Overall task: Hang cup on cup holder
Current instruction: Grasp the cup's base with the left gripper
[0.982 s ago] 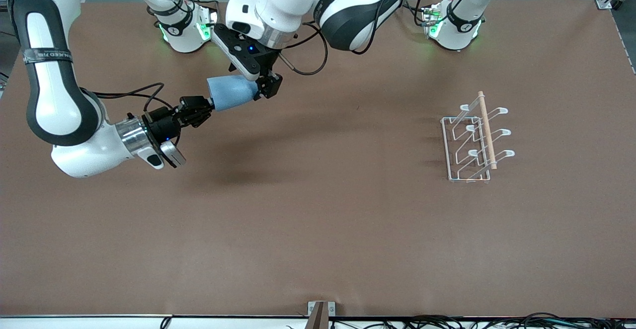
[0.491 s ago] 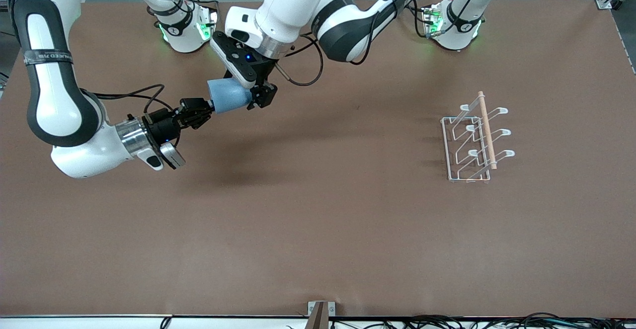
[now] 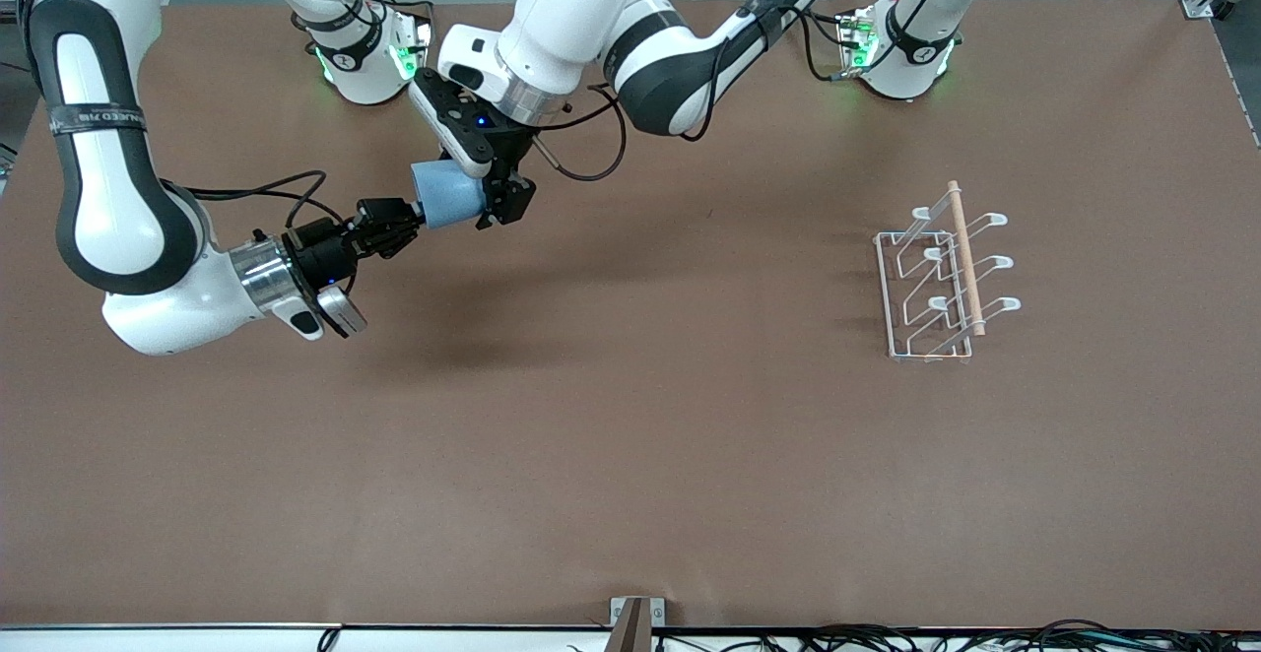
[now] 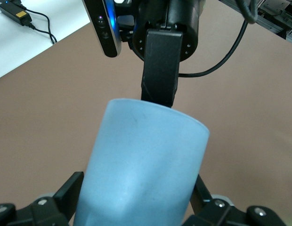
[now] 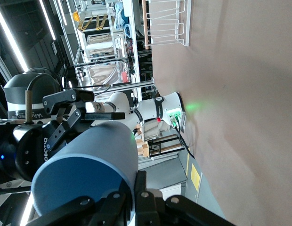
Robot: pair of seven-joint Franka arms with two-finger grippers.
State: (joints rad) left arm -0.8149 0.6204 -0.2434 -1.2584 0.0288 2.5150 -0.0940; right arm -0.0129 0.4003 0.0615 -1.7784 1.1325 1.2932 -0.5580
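Note:
The light-blue cup (image 3: 448,201) lies on its side in the air over the table near the right arm's base. My right gripper (image 3: 409,214) is shut on its rim, one finger inside the mouth (image 5: 141,197). My left gripper (image 3: 493,201) reaches across and is open, its fingers straddling the cup's closed end (image 4: 136,193). The cup (image 4: 146,165) fills the left wrist view, and its open mouth (image 5: 94,160) shows in the right wrist view. The white wire cup holder (image 3: 941,273) with its wooden rod stands toward the left arm's end of the table and shows in the right wrist view (image 5: 165,23).
The brown table (image 3: 630,435) stretches wide between the cup and the cup holder. A small metal bracket (image 3: 635,618) sits at the table edge nearest the front camera. Cables trail from both wrists.
My left gripper has slid farther along the cup toward my right gripper, so less of the cup shows between them. My right gripper and the cup have barely moved.

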